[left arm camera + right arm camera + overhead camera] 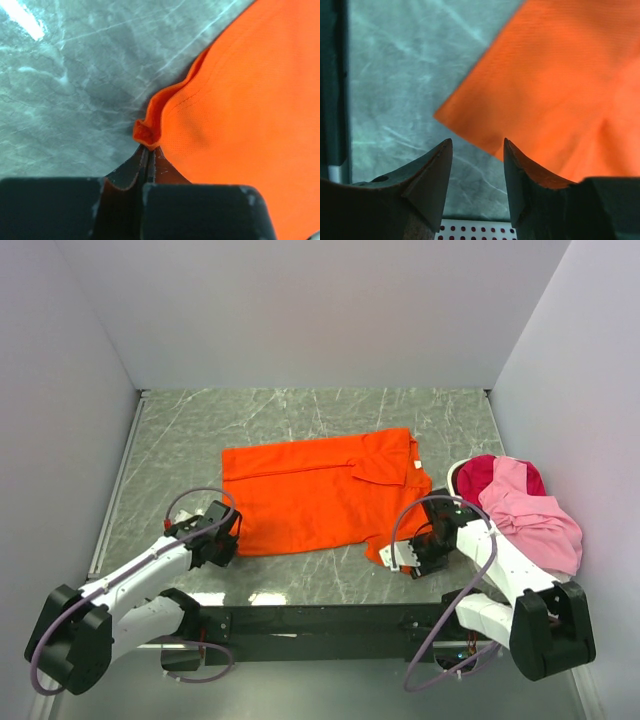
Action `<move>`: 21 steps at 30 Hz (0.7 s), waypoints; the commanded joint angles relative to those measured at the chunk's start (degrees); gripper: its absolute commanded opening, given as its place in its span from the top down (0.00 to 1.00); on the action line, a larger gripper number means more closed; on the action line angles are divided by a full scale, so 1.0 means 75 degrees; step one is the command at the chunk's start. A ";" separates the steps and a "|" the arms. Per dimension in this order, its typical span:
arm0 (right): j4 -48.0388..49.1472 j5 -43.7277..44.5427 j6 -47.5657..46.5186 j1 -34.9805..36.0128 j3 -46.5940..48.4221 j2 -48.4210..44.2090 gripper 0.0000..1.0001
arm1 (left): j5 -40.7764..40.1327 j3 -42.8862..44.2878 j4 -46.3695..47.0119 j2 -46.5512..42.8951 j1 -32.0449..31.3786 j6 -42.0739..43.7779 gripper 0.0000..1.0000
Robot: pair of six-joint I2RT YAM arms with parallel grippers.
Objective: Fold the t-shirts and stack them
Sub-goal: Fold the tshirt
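I see the orange t-shirt (325, 495) lying flat mid-table, collar to the right, its near edge running between the two arms. Bare table (300, 420) shows beyond it and to its left; on the right, a pink t-shirt (535, 525) and a magenta-red t-shirt (478, 478) sit heaped. A small white tag (418, 467) at the collar is too small to read. The left gripper (148, 149), arm stretched low, is pinched on the near-left corner — the right gripper (477, 150) has its fingers apart, the near-right corner just ahead of them.
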 commanded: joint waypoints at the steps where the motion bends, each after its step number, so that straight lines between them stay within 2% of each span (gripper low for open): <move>1: -0.0552 0.0245 -0.0976 -0.0024 0.0100 0.0258 0.48 | -0.0335 -0.0053 0.0060 -0.0273 -0.0010 0.0063 1.00; 8: -0.0577 0.0281 -0.1247 0.0361 -0.0121 0.0224 0.49 | -0.0055 -0.0240 0.0387 -0.0145 -0.0022 0.0040 1.00; 14: -0.0096 0.0164 -0.0756 0.1007 -0.0392 0.0293 0.49 | 0.0063 -0.0288 0.0458 -0.0062 -0.0010 0.0028 1.00; 21: 0.0010 0.0245 -0.0263 0.1277 -0.0310 0.0504 0.64 | 0.0145 -0.0299 0.0540 -0.0063 -0.0022 -0.0007 1.00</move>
